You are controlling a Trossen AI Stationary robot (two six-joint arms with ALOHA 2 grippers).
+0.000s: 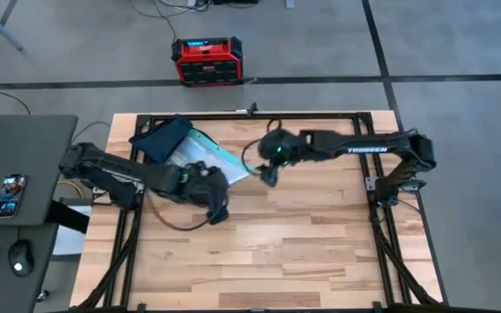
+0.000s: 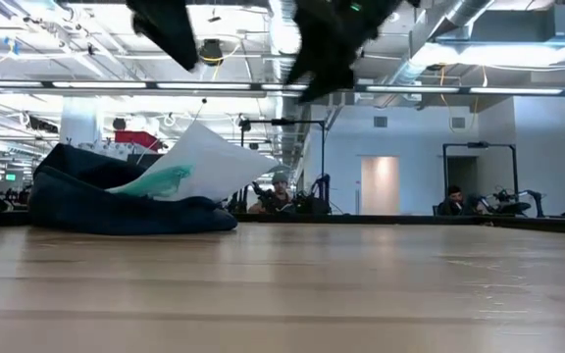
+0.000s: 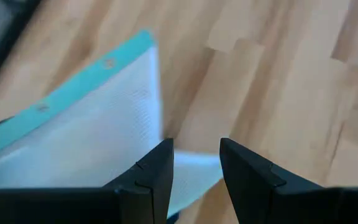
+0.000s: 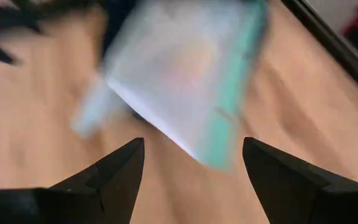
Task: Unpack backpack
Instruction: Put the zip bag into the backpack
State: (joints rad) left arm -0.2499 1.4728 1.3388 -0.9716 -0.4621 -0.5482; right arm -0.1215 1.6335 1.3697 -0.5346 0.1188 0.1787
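The backpack [image 1: 165,136] lies at the table's [image 1: 303,243] far left, a white, teal-edged folder [image 1: 209,156] sticking out of it. The left end effector [image 1: 218,211] hangs near the folder, fingers narrowly parted and empty; the right end effector [image 1: 269,178] hovers beside the folder's end, spread wide. "TROSSEN" reads on the right arm [image 1: 364,149].

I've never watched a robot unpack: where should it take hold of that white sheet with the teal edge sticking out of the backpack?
Probably the free corner of the white sheet, approached from the table's middle: it sticks out, tilted upward, from the backpack.
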